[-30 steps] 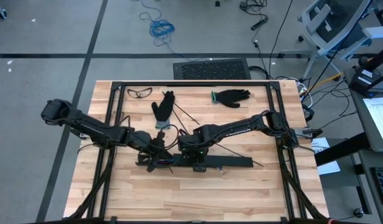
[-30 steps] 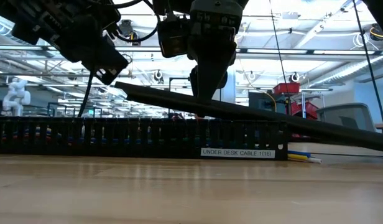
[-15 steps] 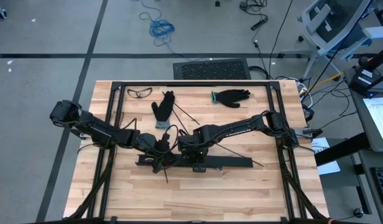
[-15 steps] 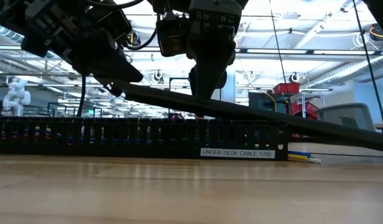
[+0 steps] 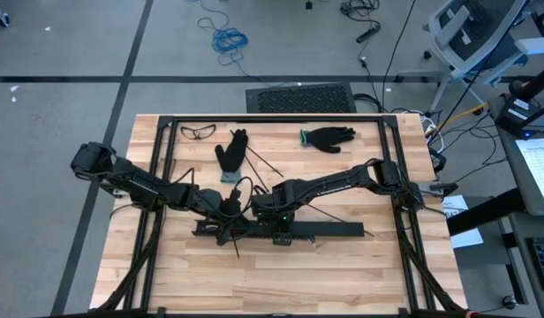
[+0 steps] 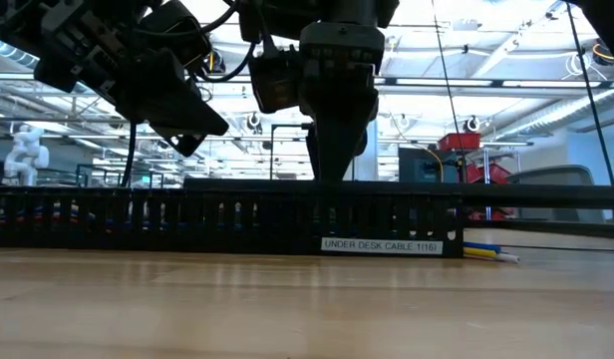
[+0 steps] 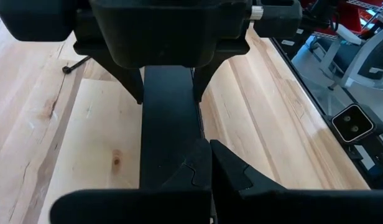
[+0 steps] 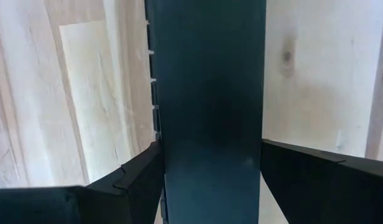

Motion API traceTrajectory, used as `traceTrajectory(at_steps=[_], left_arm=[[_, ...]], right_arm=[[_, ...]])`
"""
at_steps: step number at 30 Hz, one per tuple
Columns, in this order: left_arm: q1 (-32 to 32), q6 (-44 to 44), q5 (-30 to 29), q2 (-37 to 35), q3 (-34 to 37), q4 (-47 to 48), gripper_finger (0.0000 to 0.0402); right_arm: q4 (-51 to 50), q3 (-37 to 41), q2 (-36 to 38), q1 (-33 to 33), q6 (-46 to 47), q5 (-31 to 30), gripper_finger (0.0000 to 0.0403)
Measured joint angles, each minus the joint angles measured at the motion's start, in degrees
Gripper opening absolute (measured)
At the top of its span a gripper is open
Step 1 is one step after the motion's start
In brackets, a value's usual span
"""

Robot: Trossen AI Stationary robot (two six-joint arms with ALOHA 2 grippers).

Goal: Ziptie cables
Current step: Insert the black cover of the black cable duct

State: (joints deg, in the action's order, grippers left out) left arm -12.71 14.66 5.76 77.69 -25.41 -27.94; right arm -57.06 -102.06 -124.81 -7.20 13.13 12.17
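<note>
When you look down from above, a long black slotted strip (image 5: 334, 231) lies across the middle of the wooden table (image 5: 343, 274). The right tool (image 5: 274, 221) sits over the strip near its middle. The left tool (image 5: 226, 223) is just beside it, over the strip's left part. Two black gloves (image 5: 231, 155) (image 5: 328, 137) and a pair of glasses (image 5: 199, 132) lie near the far edge. A blue cord (image 5: 228, 39) lies on the floor.

From table height, the strip (image 6: 217, 219) stands low on the wood with a white label on its front. A flat black lid (image 6: 506, 195) lies level along its top. The right tool (image 6: 337, 165) comes straight down onto the lid. The left tool (image 6: 187, 115) hangs above the strip and does not touch it. The cables (image 6: 486, 251) lie inside the strip, and their yellow and blue ends poke out at one end, on the table.

From the left wrist, the left tool (image 7: 209, 149) is closed, with its fingers pressed together over the lid (image 7: 170, 124). I cannot see anything between them. Farther along, the right tool (image 7: 166, 93) has one finger on each side of the lid.

From the right wrist, the right tool (image 8: 210, 155) grips the lid (image 8: 207, 74). Its fingers (image 8: 135, 177) touch both long edges.
</note>
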Motion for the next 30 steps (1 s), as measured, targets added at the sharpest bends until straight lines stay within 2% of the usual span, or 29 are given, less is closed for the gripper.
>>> traceTrajectory(at_steps=[17, 30], left_arm=[[0.00, 1.50, -0.93, 0.00, -0.02, 0.14, 0.0000], [0.00, 1.50, -1.33, 0.00, -0.04, 0.42, 0.0000]], right_arm=[[-0.61, 0.02, 0.44, 0.00, 1.25, 0.31, 0.0240], [-0.63, 0.04, 0.52, -0.48, 2.88, 3.65, 0.0240]])
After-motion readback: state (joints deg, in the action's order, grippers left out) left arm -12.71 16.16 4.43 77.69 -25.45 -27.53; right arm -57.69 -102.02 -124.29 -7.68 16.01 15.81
